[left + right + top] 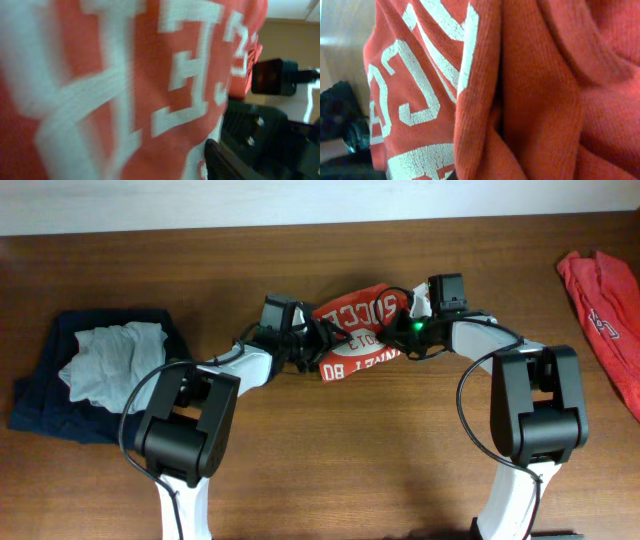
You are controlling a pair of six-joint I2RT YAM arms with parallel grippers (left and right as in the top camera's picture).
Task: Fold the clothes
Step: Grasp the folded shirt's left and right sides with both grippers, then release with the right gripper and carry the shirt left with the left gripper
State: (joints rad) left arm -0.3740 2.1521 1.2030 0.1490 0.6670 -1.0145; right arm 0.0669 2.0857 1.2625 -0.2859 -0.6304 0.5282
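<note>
An orange-red T-shirt with large white lettering (355,330) lies bunched between my two grippers at the back middle of the table. My left gripper (318,342) is still open, closing on it near the middle, and my right gripper (402,330) grips it close by. In the left wrist view the lettered cloth (125,90) fills the frame, with one dark finger (225,160) at the lower right. In the right wrist view the cloth (520,90) covers the jaws. A second orange-red T-shirt (605,290) lies crumpled at the table's right edge.
A dark navy garment (50,405) lies at the left with a pale grey-blue garment (110,360) on top. The wooden table (350,460) ends at a white wall behind. Both arm bases stand at the front.
</note>
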